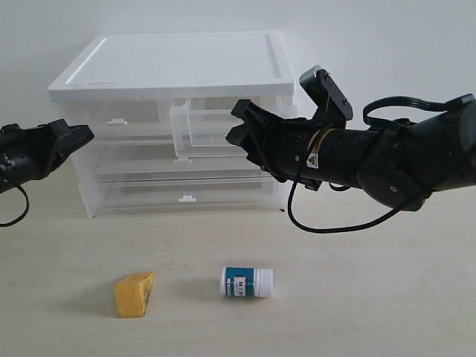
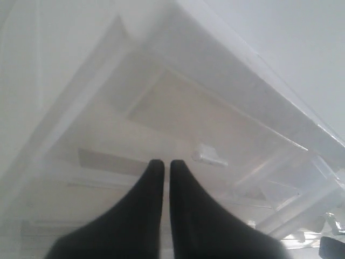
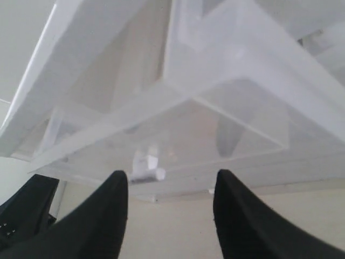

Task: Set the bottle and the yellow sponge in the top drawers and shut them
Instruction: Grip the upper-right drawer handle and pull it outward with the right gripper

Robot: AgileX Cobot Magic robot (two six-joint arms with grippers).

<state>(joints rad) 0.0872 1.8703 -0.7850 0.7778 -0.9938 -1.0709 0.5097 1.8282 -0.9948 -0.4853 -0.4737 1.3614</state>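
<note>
The bottle, white with a teal label, lies on its side on the table in front of the cabinet. To its left rests the yellow sponge. Of the top drawers, the right one is pulled out and looks empty, with its handle tab just beyond my fingers. The left one is closed; its tab shows in the left wrist view. My right gripper hangs open and empty at the open drawer's front. My left gripper is shut, empty, beside the cabinet's left.
The white cabinet stands at the back against a white wall. Two full-width drawers sit closed under the top ones. A black cable loops below my right arm. Pale tabletop stretches around the bottle and sponge.
</note>
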